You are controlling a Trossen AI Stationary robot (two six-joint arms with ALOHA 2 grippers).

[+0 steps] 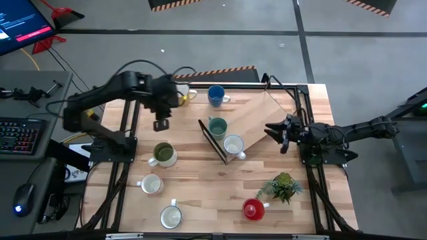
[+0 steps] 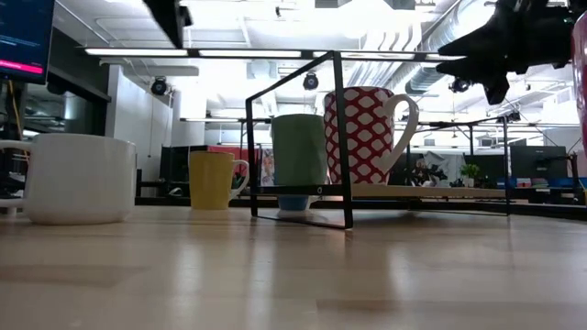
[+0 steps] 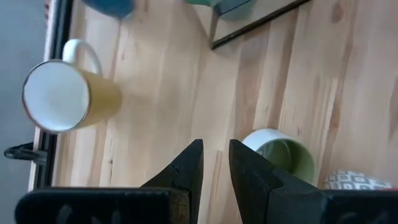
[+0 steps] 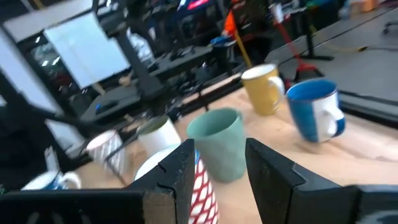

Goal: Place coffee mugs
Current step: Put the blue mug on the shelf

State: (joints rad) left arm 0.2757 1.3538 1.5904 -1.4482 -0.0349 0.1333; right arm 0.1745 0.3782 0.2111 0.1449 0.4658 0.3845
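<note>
High view first: along the near edge of the wooden table (image 1: 200, 200) we see a white mug (image 1: 171, 216), a red mug (image 1: 253, 210) and a small potted plant (image 1: 283, 185) toward the near right corner. Farther in, another white mug (image 1: 151, 184) and an olive green mug (image 1: 163, 154) sit on the left side. At the middle, a black wire stand (image 1: 215, 141) carries a teal mug (image 1: 217, 126) and a patterned mug (image 1: 234, 145). The left gripper (image 1: 161, 125) hovers above bare wood just beyond the olive green mug, fingers slightly parted, holding nothing. The right gripper (image 1: 275, 130) hangs right of the stand, fingers apart, empty. By the far edge stand a yellow mug (image 1: 181, 94) and a blue mug (image 1: 215, 96).
</note>
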